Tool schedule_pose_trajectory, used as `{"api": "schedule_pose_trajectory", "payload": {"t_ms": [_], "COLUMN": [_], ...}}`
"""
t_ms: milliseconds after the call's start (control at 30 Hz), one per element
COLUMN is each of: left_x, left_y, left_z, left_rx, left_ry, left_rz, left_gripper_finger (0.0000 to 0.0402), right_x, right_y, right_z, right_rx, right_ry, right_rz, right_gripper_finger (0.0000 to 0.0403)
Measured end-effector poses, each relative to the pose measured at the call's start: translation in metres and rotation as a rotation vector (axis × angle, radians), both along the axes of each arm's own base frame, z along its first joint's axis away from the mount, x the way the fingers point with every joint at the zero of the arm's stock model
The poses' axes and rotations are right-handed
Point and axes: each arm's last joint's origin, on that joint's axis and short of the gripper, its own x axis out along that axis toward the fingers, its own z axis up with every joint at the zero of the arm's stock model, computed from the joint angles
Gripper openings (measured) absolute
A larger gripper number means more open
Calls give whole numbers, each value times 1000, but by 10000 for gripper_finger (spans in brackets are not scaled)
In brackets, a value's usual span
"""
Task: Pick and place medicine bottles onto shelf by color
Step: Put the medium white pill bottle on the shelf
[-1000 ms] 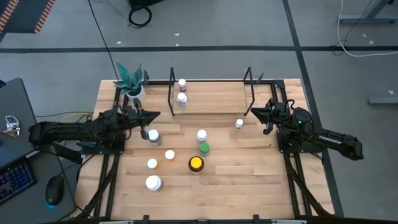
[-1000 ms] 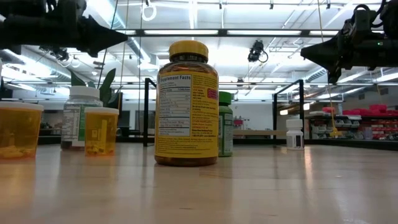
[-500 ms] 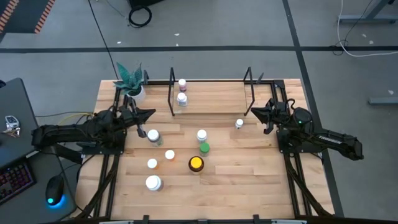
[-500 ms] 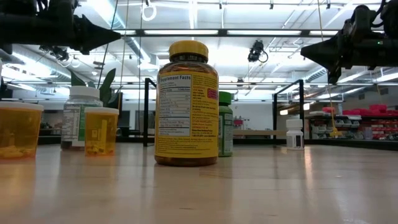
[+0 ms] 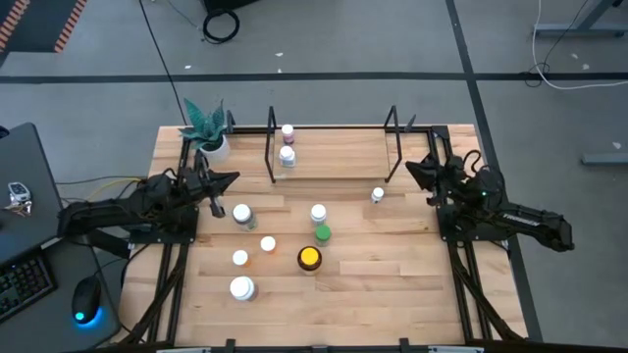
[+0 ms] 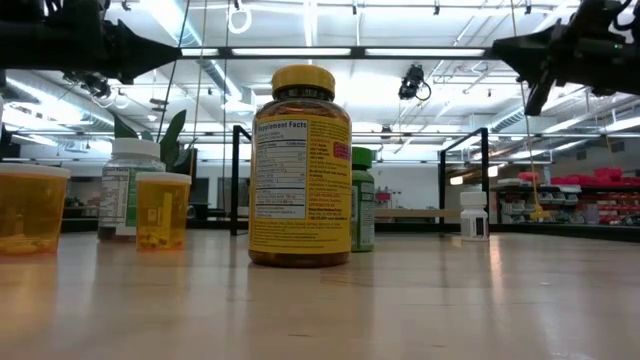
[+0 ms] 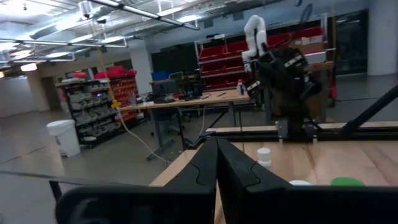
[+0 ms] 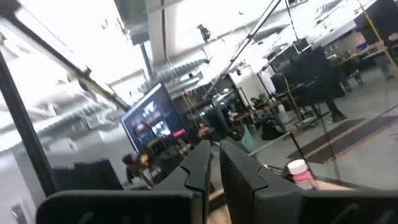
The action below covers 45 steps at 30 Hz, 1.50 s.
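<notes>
Several medicine bottles stand on their bases on the table: a big yellow-capped bottle (image 5: 309, 258) (image 6: 300, 165), a green one (image 5: 322, 233), white-capped ones (image 5: 241, 213) (image 5: 318, 212) (image 5: 241, 287) and a small white one (image 5: 378, 194). One purple and one whitish-blue bottle stand at the left end of the shelf (image 5: 339, 152). My left gripper (image 5: 234, 178) (image 7: 216, 142) hovers shut at the table's left, above and left of a white-capped bottle. My right gripper (image 5: 410, 167) (image 8: 214, 148) hovers slightly open by the shelf's right upright, raised well above the table.
A white pot with a teal plant (image 5: 208, 132) stands at the far left corner, beside the shelf's left wire upright (image 5: 271, 147). Bare wood lies to the right of the bottles and along the near edge (image 5: 392, 294).
My left gripper has drawn back a little toward the table's left edge, still shut and raised. My right gripper has tipped its fingers upward and rolled, its tip rising near the shelf's right upright. No bottle has moved.
</notes>
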Motion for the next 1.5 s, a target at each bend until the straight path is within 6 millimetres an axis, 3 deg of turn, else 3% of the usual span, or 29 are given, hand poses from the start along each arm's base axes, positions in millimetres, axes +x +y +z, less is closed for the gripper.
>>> {"api": "schedule_pose_trajectory", "payload": {"t_ms": [267, 533, 800, 1267, 1500], "left_x": [-2, -4, -3, -1, -1], "left_y": [-3, -4, -5, -6, -6], "left_z": [-22, -23, -27, -35, -35], "left_rx": [49, 36, -4, -140, -144], "left_ry": [-9, -26, -1, 41, 39], "left_rz": [-76, -99, -123, -151, -151], "left_gripper_finger": [5, 4, 11, 24, 31], "right_x": [11, 32, 68, 139, 162], "right_y": [2, 11, 20, 19, 22], "right_z": [-3, 6, 26, 37, 49], "right_rx": [105, 3, -107, -161, -206], "right_ry": [15, 102, 239, 635, 812], "right_rz": [85, 165, 217, 236, 246], "right_gripper_finger": [42, 42, 42, 42, 83]}}
